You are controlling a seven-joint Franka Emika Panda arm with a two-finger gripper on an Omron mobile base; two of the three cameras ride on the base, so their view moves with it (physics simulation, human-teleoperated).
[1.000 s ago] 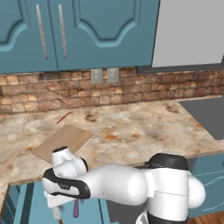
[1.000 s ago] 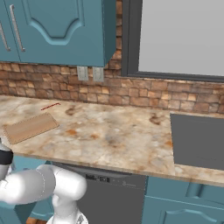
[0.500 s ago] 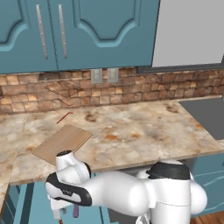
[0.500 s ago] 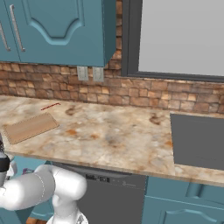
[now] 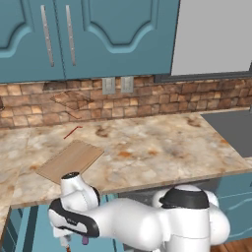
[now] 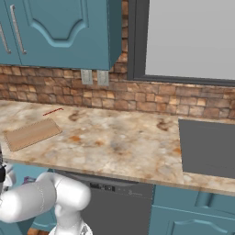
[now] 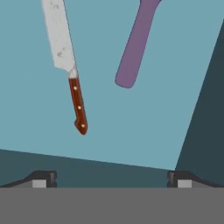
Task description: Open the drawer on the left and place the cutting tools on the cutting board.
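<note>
Drawer [image 7: 131,127] is open, teal floor showing, both cutting tools lying flat inside and apart: knife [image 7: 68,65] with speckled silver blade and reddish-brown riveted handle, purple peeler [image 7: 135,48] just beside it. Cutting board [image 5: 70,161], light-brown wood, lies flat at the counter's left end near the front edge, nothing on it.

Knife [image 7: 69,65] lies on the teal drawer floor [image 7: 131,127] around 11 o'clock, reddish-brown handle toward center. Purple peeler [image 7: 135,41] handle sits at 1 o'clock, apart. Gripper [image 7: 109,179] fingertips spread wide at 6.
</note>
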